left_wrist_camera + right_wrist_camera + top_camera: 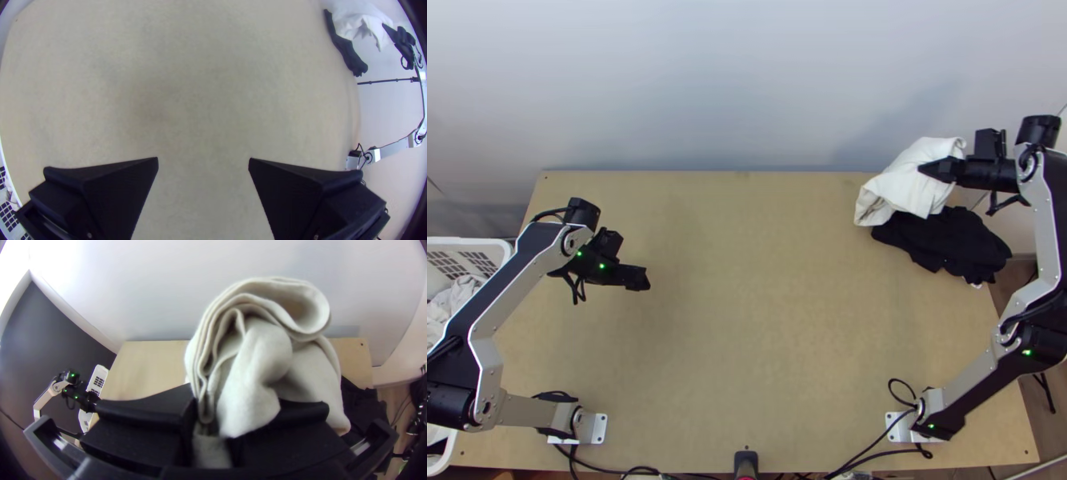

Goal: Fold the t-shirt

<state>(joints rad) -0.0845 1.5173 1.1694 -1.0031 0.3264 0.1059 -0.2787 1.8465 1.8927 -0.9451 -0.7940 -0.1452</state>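
From above, my right gripper (937, 169) holds the bunched white cloth (905, 186) at the surface (747, 320)'s far right corner, lengthwise from near-left to far-right. Left wrist view: my left gripper (641, 278) has its jaws spread. Right wrist view: jaws pinching cloth.

The light wooden table (747, 320) bears bunched black cloth (951, 240) at right.

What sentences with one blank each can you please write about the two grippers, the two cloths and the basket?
The right gripper holds a bundled cloth whose colour is ____.
The other cloth, at the table's far right corner, is ____.
The left gripper's fingers are ____.
The basket stands at the table's ____ side.

Missing words: white; black; open; left.
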